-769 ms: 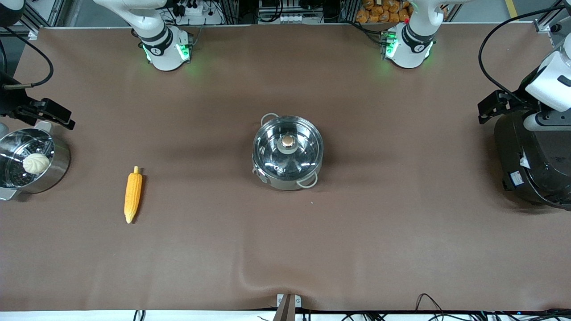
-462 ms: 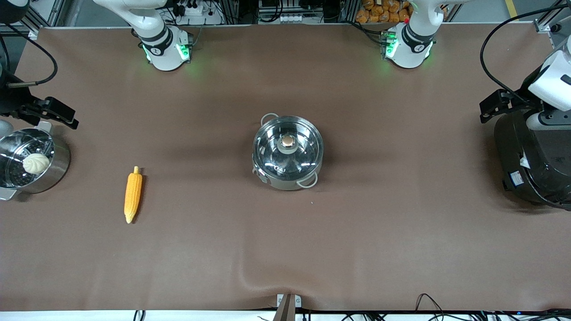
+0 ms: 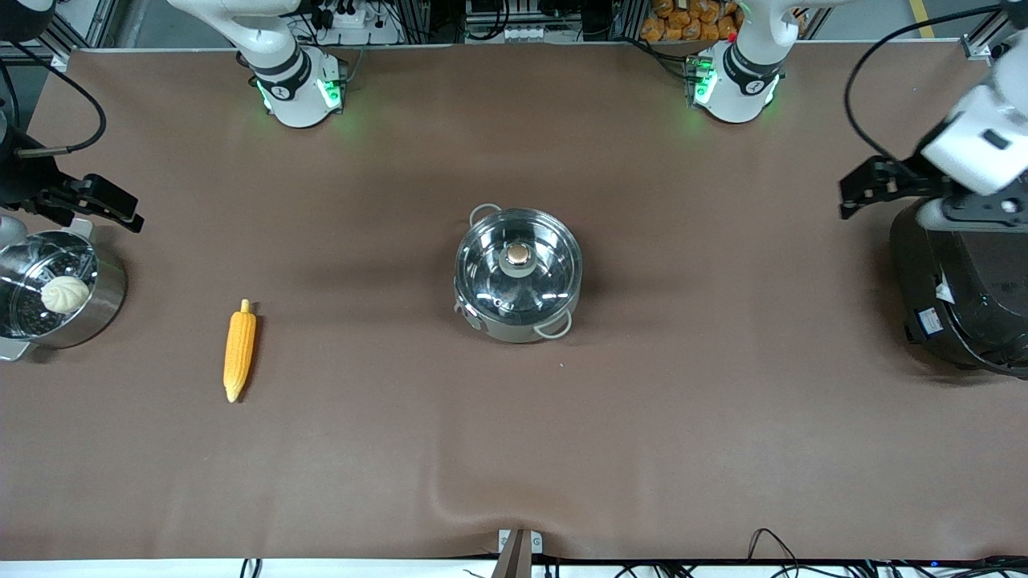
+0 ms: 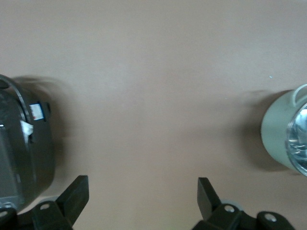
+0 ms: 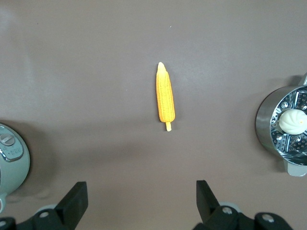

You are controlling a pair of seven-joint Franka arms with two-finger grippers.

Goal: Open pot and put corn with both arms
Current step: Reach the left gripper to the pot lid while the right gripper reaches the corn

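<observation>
The lidded pot (image 3: 519, 274) sits mid-counter, the corn (image 3: 239, 350) at its eight o'clock, while both end effectors, left (image 3: 871, 186) and right (image 3: 96, 205), hover spread and empty.

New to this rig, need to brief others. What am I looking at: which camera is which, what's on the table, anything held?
Two white robot arms are bolted along one table edge. The big picture comes from a high camera facing them; the two small ones come from cameras on each arm's wrist, looking down past its two-finger tool. The lidded pot sits mid-table. The corn lies toward the right arm's end, near a steamer pot holding a bun. A black cooker stands at the left arm's end. The left tool hangs beside the cooker, the right tool by the steamer. Both are open and empty.
</observation>
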